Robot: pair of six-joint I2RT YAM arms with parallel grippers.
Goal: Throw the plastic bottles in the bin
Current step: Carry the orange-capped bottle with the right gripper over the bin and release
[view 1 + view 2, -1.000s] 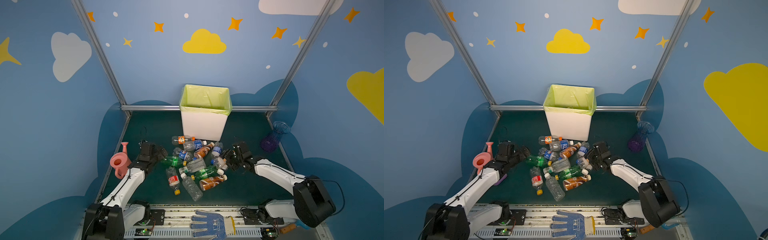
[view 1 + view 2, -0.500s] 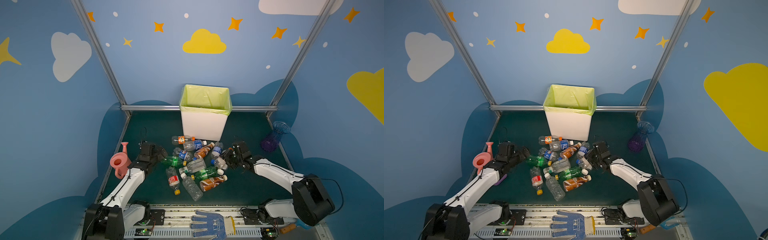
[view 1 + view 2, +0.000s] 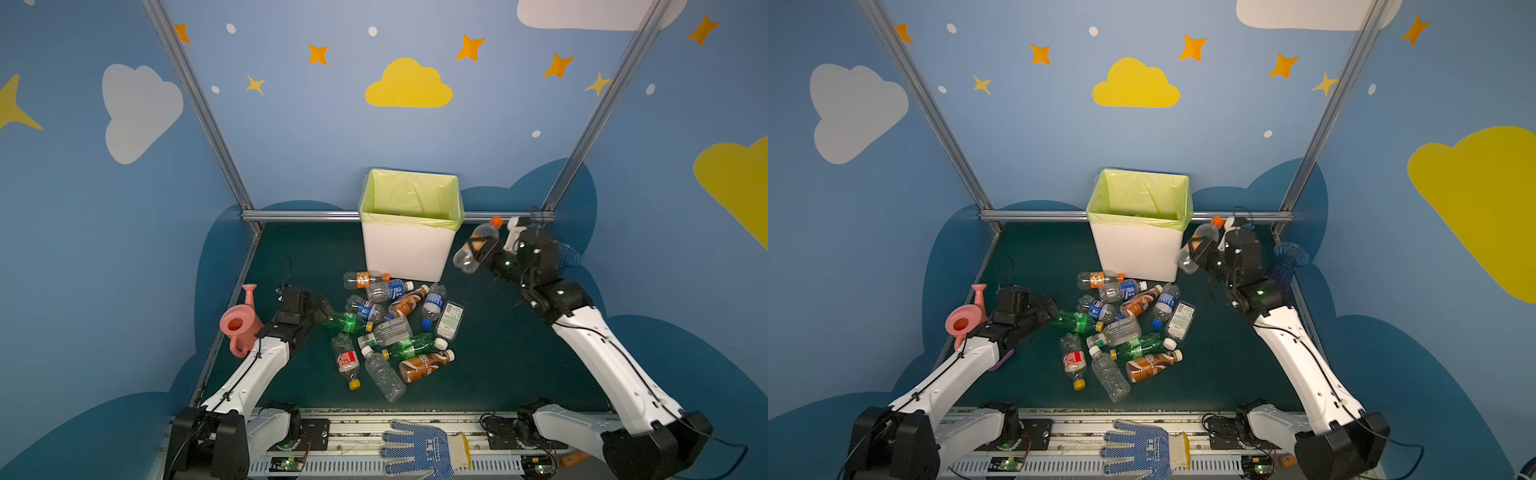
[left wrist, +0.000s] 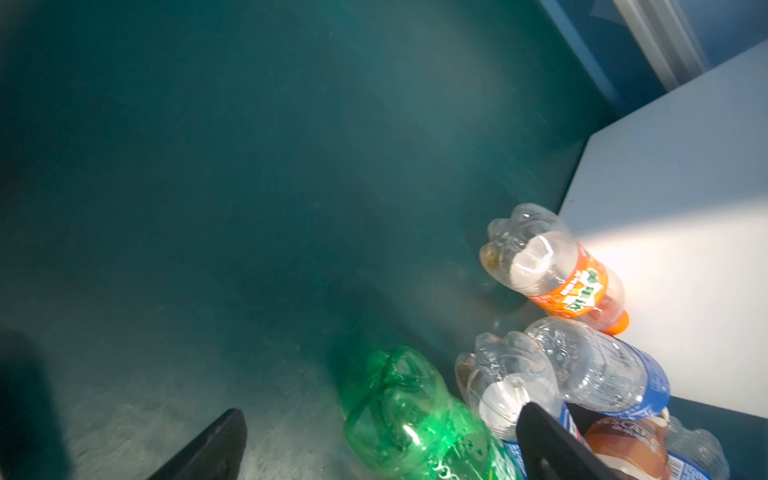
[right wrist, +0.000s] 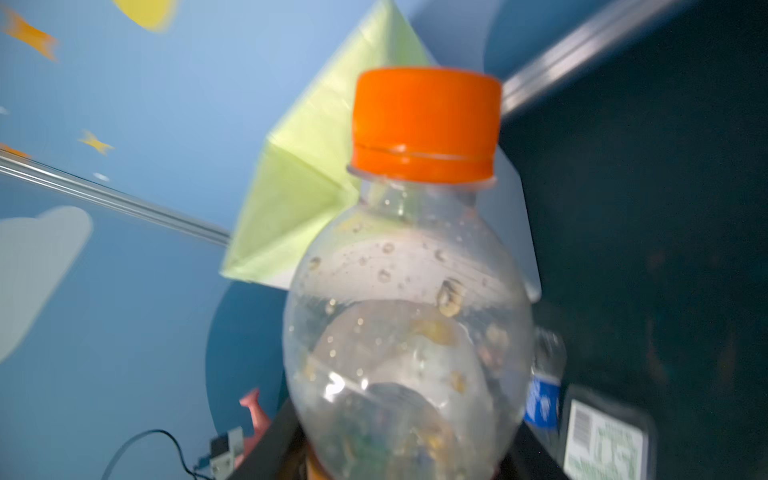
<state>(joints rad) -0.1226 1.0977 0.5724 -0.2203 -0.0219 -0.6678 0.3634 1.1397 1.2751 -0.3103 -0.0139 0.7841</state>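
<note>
In both top views my right gripper [image 3: 484, 251] [image 3: 1205, 249] is raised beside the right wall of the bin [image 3: 405, 257] [image 3: 1138, 253], about level with its rim. It is shut on a clear orange-capped bottle [image 3: 477, 245] [image 3: 1199, 245] [image 5: 407, 332], whose cap points up and back. The white bin has a yellow-green liner [image 5: 307, 187]. Several plastic bottles [image 3: 395, 328] lie heaped on the green floor in front of the bin. My left gripper [image 3: 326, 309] [image 4: 382, 415] stays low and open at the heap's left edge, its jaws either side of a green bottle [image 3: 343, 322] [image 4: 407, 415].
A pink watering can [image 3: 241, 326] stands by the left arm at the left wall. A blue-purple vase [image 3: 1287, 262] stands in the back right corner behind the right arm. A knitted glove [image 3: 419, 451] lies on the front rail.
My right gripper has shut on the orange-capped bottle at the heap's right edge and lifted it up beside the bin. The left arm has not moved.
</note>
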